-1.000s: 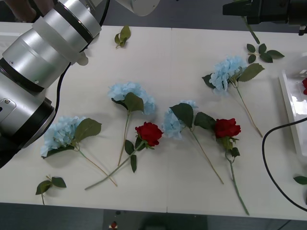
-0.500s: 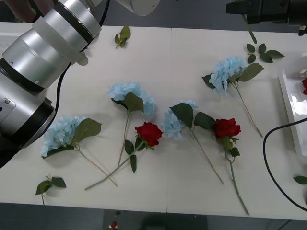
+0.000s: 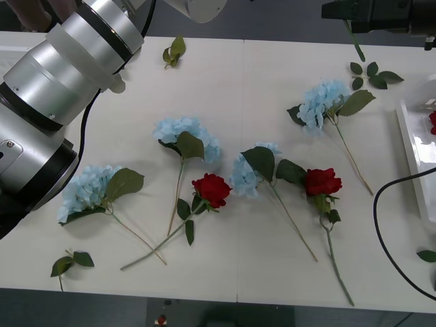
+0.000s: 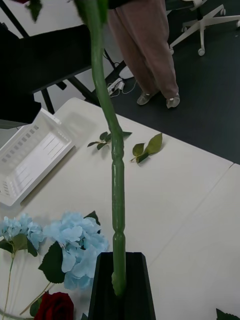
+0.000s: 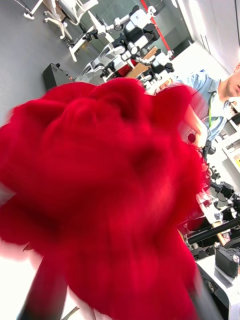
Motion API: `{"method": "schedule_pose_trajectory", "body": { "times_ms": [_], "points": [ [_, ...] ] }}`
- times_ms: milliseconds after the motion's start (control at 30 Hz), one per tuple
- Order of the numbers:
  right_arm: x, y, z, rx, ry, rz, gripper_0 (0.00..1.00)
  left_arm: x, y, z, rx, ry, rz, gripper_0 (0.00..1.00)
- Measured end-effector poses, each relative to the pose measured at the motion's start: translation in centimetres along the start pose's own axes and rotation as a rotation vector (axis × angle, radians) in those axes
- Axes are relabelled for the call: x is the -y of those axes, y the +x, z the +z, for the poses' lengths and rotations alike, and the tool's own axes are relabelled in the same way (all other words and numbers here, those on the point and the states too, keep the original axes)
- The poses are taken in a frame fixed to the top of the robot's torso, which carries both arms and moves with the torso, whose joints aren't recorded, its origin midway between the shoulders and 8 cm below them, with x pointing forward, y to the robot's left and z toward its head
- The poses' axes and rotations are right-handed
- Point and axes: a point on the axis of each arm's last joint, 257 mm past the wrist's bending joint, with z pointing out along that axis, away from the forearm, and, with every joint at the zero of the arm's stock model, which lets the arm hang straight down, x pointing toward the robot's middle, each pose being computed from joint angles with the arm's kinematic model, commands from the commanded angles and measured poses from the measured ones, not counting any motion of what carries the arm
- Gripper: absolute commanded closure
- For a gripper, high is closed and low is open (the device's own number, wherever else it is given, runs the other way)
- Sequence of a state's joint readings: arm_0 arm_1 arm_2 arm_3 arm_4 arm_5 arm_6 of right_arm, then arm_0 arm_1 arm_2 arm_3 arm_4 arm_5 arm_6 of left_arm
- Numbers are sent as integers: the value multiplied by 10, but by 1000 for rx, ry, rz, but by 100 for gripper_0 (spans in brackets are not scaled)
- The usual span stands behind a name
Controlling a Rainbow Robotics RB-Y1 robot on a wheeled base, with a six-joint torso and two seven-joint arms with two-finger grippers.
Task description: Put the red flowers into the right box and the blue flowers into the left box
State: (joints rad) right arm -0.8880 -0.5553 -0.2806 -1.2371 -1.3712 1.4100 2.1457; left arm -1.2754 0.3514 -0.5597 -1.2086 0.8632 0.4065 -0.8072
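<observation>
right wrist view: your right gripper (image 4: 119,280) pinches 1 red flower stem (image 4: 117,200); left gripper's fingers: can't tell, red bloom (image 5: 110,200) right against it.

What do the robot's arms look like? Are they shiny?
Yes! The left arm is a fat, shiny silver tube made of stacked rings, with black bands at the joints and a thin black cable running beside it. The right arm ends in a boxy black part. The right gripper has flat black fingers. Another black cable loops over the table near the right side.
</observation>
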Motion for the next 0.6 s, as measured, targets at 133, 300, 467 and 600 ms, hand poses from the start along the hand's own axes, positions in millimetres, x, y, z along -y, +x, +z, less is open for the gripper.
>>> {"method": "schedule_pose_trajectory", "body": {
  "times_ms": [133, 300, 467, 600],
  "points": [
    [1, -1, -5, 1, -1, 2, 100, 0, 0, 0, 0, 0, 0, 0],
    [5, 8, -25, -56, 6, 2, 100, 0, 0, 0, 0, 0, 0, 0],
    [23, 15, -57, -92, 57, 27, 100, 0, 0, 0, 0, 0, 0, 0],
    [42, 25, -88, -87, 109, 69, 100, 0, 0, 0, 0, 0, 0, 0]
  ]
}}
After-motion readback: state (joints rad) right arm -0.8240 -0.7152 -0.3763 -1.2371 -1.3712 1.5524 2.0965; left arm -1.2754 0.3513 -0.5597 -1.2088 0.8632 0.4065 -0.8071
